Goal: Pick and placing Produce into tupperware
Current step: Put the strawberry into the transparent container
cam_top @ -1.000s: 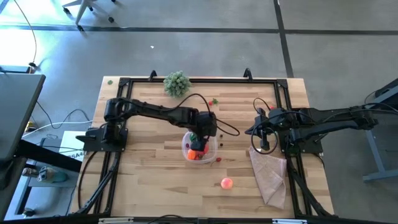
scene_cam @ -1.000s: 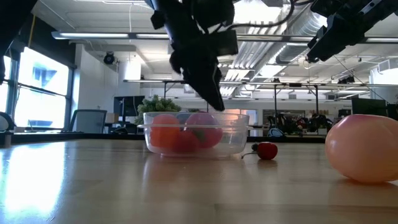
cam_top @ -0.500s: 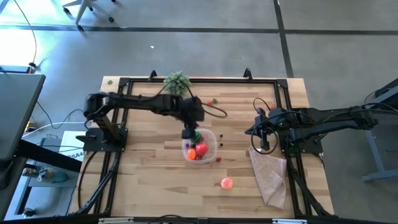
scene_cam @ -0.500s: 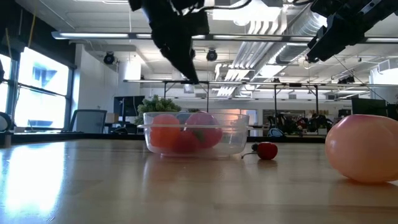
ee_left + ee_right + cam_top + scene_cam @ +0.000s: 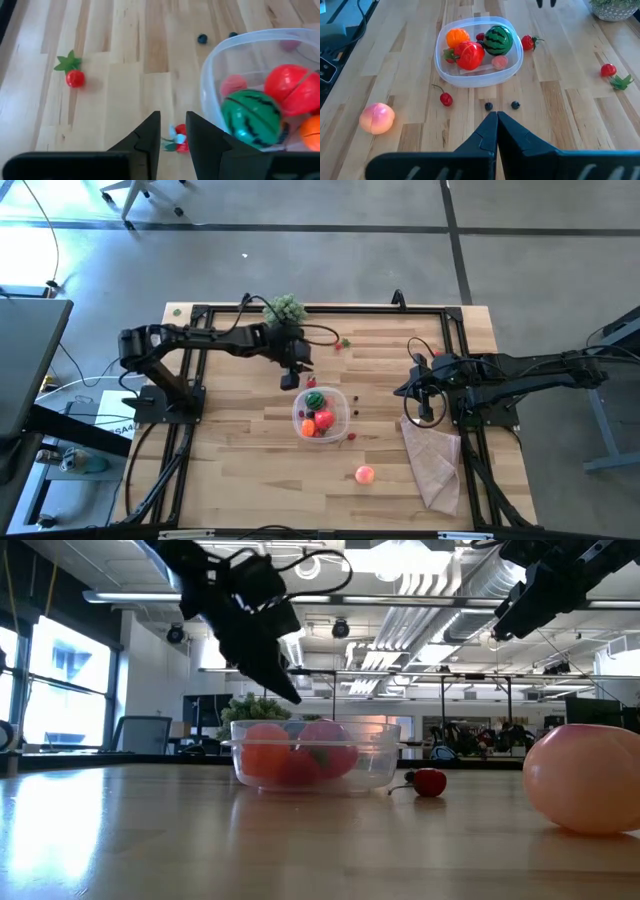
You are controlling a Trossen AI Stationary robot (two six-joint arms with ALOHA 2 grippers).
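Note:
The round clear tupperware [image 5: 297, 420] stands mid-table and holds a green watermelon [image 5: 250, 116], a red piece [image 5: 292, 90], an orange piece [image 5: 457, 37] and a small pink one [image 5: 500, 61]. My left gripper [image 5: 289, 382] hovers just off its far-left rim, pointing down at a slant. Its fingers [image 5: 173, 117] stand a narrow gap apart with nothing between them. A strawberry [image 5: 180, 144] lies on the table just beyond the fingertips, beside the tupperware. My right gripper [image 5: 496, 117] waits shut above the table's right side [image 5: 408, 392].
Loose on the wood lie a pink peach [image 5: 364, 474], a cherry [image 5: 445, 99], two dark berries [image 5: 488, 106] and a leafy red piece [image 5: 75, 77] toward the far edge. A grey-green plant clump [image 5: 285, 310] stands at the far edge. A tan cloth [image 5: 432, 460] lies at the right.
My left gripper has drawn back out of the tupperware, first rising, then swinging toward the table's far left. It now hangs outside the rim. The tupperware and its produce have stayed in place.

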